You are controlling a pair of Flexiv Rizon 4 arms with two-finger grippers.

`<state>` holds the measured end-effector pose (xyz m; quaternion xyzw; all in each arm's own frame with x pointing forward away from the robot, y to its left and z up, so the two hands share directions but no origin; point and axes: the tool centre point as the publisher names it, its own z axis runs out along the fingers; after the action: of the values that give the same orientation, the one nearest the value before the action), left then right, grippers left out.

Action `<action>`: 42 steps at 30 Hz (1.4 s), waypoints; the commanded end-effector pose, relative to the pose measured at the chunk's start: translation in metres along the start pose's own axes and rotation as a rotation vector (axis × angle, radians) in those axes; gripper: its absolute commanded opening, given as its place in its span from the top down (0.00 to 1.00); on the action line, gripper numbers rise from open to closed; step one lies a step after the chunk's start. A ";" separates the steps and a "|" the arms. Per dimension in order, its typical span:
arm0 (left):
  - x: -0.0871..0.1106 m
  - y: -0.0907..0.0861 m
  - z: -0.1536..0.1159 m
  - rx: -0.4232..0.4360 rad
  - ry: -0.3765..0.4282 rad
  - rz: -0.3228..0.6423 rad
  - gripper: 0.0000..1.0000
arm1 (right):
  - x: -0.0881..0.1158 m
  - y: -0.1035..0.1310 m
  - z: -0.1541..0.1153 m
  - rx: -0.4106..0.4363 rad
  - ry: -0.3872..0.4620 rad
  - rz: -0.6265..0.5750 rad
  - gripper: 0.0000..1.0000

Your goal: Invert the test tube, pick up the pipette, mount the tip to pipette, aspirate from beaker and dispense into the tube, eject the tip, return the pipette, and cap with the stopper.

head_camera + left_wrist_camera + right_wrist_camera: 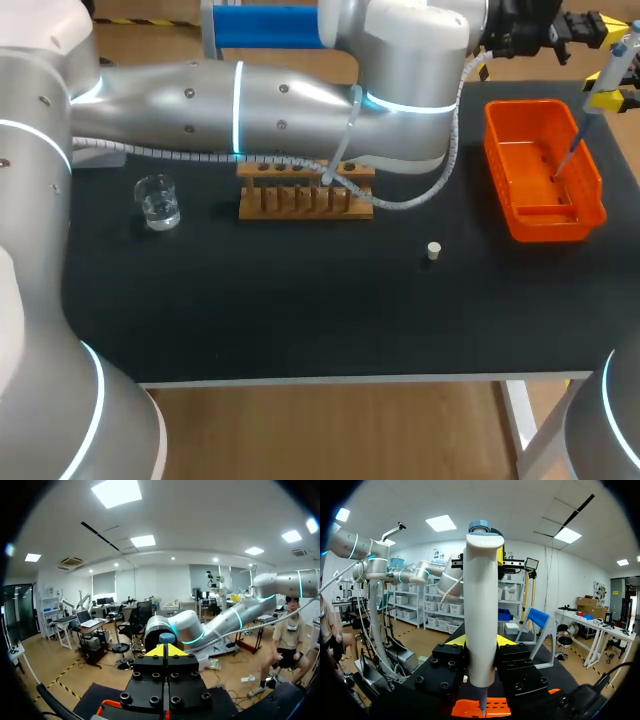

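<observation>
Across the black table (300,320) the left arm (250,100) stretches from the left to the far right corner; its gripper (167,651) has the yellow tips pressed together on nothing, with the pipette's blue button (167,638) just ahead of them. The right gripper (481,647) is clamped on the pipette (481,605) from both sides, holding it upright above the orange bin (548,228) at the far right; the tip (570,152) is on the pipette and points down into the bin.

My guess is they are at the eject step. To do it well I'd keep the right arm still and the pipette plumb over the bin's middle; the tip hangs close to the bin's right wall, so a little more toward the centre would be safer. The left gripper should come squarely onto the ejector rather than the plunger, pressing straight down the pipette's axis so it does not skew in the right fingers; a sideways shove could flick the tip over the rim. From here I cannot tell whether the left tips touch the button.

The wooden rack (300,205) sits at the far middle; the beaker (157,202), holding clear liquid, stands well to the left of the rack; the small stopper (433,250) lies alone between rack and bin, nearer me.

I can read no writing or labels on any of these.
</observation>
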<state>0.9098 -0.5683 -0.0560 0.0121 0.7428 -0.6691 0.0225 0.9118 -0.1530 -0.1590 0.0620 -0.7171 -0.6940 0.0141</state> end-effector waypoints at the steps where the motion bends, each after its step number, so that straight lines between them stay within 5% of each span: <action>1: 0.002 0.004 0.005 0.103 -0.008 0.000 1.00 | 0.000 0.000 -0.001 0.003 0.001 0.000 1.00; 42: 0.003 0.029 0.008 0.017 -0.018 -0.028 1.00 | 0.000 0.000 -0.001 0.003 0.001 0.000 1.00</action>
<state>0.9104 -0.5696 -0.0758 -0.0018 0.7371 -0.6756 0.0170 0.9106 -0.1538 -0.1666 0.0611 -0.7177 -0.6936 0.0132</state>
